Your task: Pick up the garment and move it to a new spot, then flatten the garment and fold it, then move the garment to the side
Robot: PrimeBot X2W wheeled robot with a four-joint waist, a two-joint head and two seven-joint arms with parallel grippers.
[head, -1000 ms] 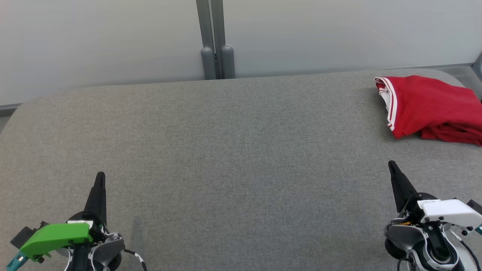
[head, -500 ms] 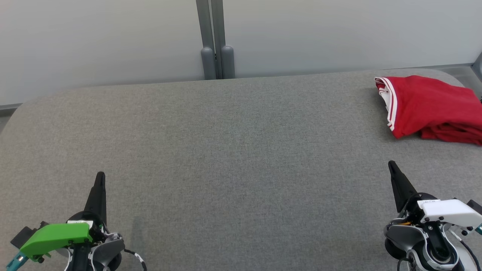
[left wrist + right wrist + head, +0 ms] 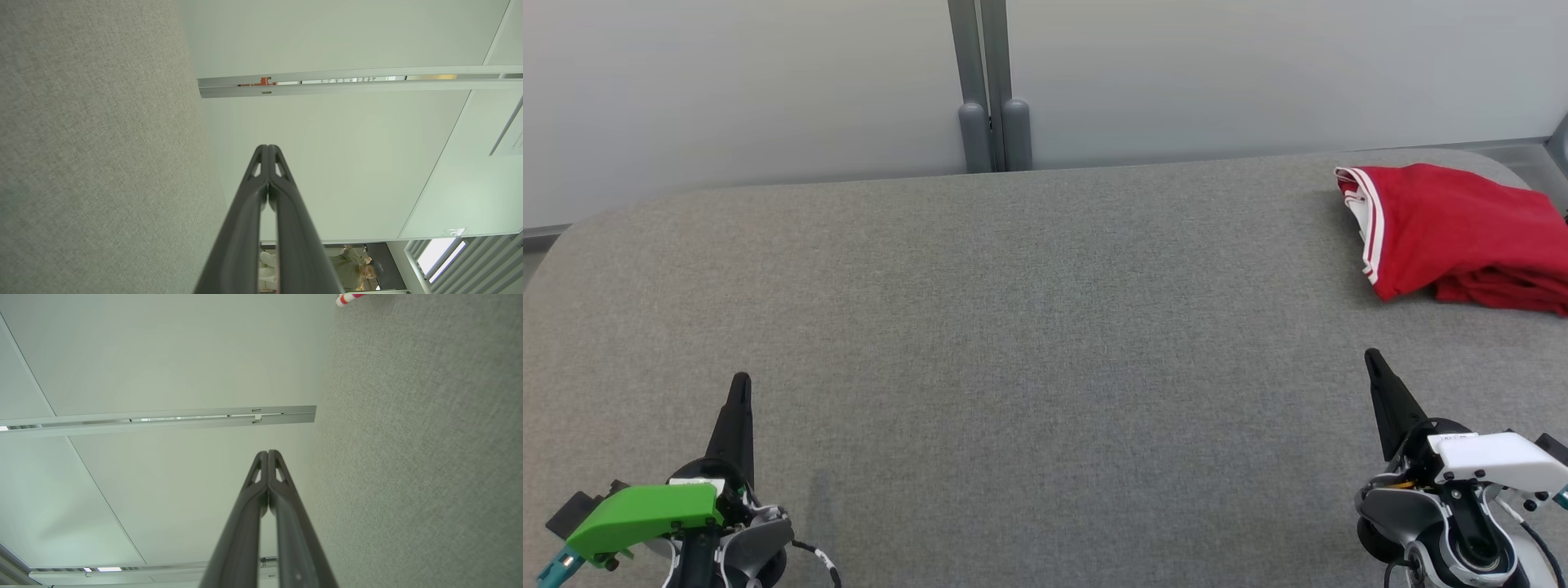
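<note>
The red garment (image 3: 1462, 229) lay folded in a bundle at the far right corner of the grey desk (image 3: 1013, 327), close to the right edge. One side showed thin red and white stripes along the hem (image 3: 1368, 237) (maybe a sleeve or a bottom edge, it was hard to tell which). A tiny bit of that striped edge also peeked into the top of the right wrist view (image 3: 347, 298).

The left tool (image 3: 740, 384) sat at the near left, with its two dark fingers pressed flat together and nothing between them. The right tool (image 3: 1372, 357) sat at the near right, also closed tight and holding nothing. It was the nearer one to the garment, but there was bare desk between them.

The garment looked soft, thin and light. It would likely sag and droop when lifted, and the layers could slide over each other. A pinch on just the top layer might pull up only part of the bundle. The striped hem looked like the best place to grab, since it was thicker and easy to see. The tool would need to open first. The desk cloth looked a bit rough, so dragging might bunch the garment up.
</note>
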